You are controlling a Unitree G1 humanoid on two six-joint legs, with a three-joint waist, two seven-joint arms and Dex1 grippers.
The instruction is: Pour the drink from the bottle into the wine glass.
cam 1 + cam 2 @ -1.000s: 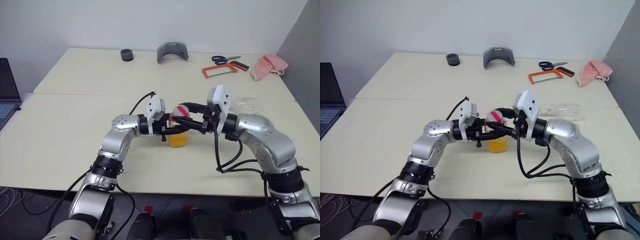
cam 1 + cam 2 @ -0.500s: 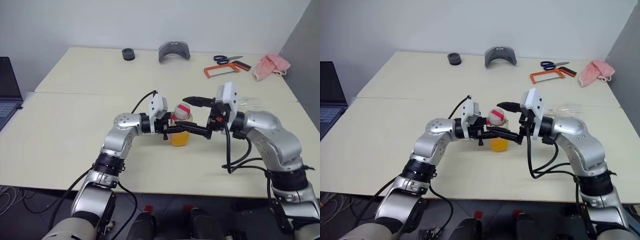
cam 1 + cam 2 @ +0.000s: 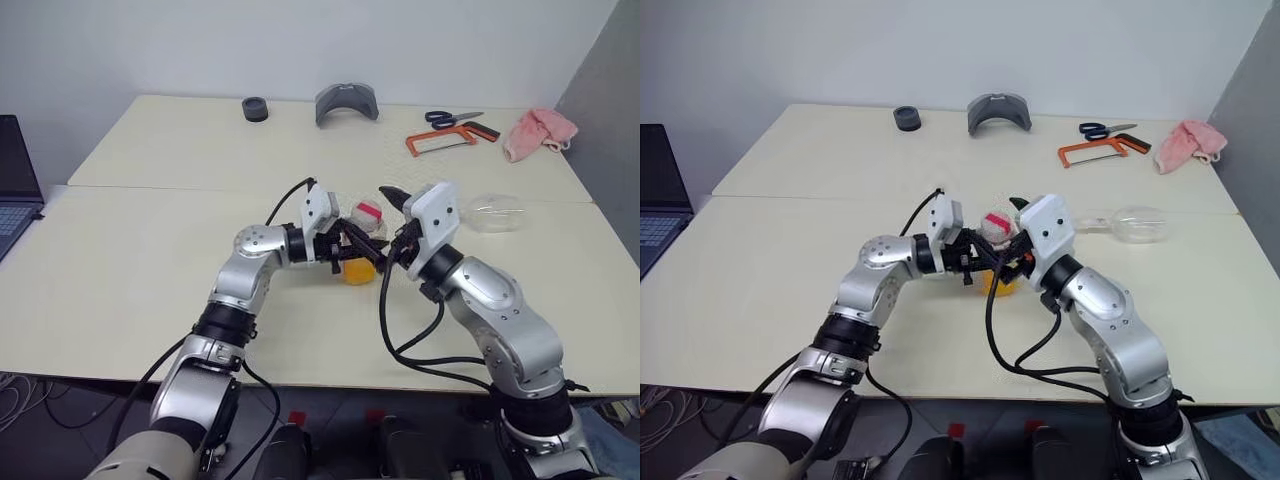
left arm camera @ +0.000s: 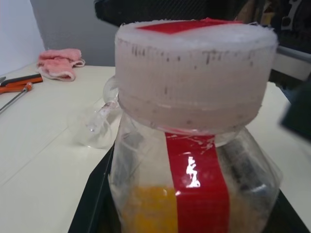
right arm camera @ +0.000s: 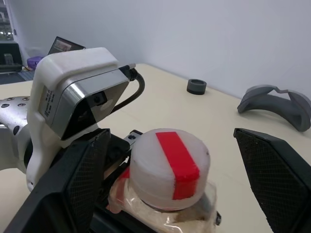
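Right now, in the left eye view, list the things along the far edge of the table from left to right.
Black ring → grey curved part → scissors → orange hacksaw → pink cloth.

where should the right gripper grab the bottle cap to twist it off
Around the cap's round side wall, one finger on each side, reaching in level from the side. The bottle stands upright, clamped at its body by the left gripper, so the cap is free, and the right gripper already straddles it, open.
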